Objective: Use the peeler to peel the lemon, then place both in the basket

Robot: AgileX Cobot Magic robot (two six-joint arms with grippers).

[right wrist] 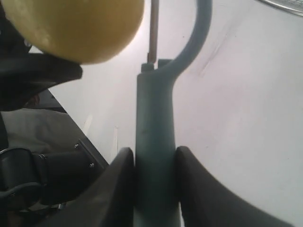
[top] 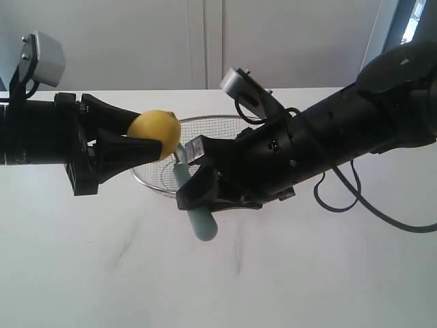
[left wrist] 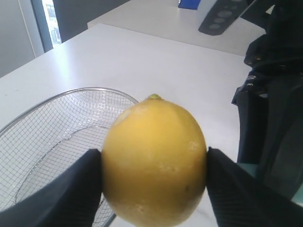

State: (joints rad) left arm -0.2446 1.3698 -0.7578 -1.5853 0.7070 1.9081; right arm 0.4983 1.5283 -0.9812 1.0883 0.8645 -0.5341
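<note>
While your left tool (top: 149, 134) holds the lemon (left wrist: 154, 161) up off the desk (top: 307, 273), its two dark fingers (left wrist: 71, 189) stand spread wide and press on opposite sides of the fruit, whose small nub points away from the wrist. Your right tool (right wrist: 155, 189) is closed partway on the peeler (right wrist: 155, 137). It pinches the pale teal handle between its fingers (right wrist: 118, 189) about midway along, so the butt end hangs below the tool toward the desk and the blade head reaches up to the lemon. The metal blade sits just beside the lemon's lower side, on the side facing the right arm; you cannot tell from these views whether it touches the skin. The lemon's skin looks whole and smooth yellow wherever it shows. The basket (top: 225, 119) stands on the desk behind and below the two tools, its thin rim and silver wire mesh partly hidden by the lemon and the right arm. Neither the lemon nor the peeler is in it: both are held in the air near the part of its rim that faces the exterior camera. In the left wrist view the stretch of mesh that shows is bare wire with the white desk showing through. The rest of the bowl is covered by the fruit and the fingers, so you cannot tell what lies there. In the right wrist view only a sliver of the rim shows.
</note>
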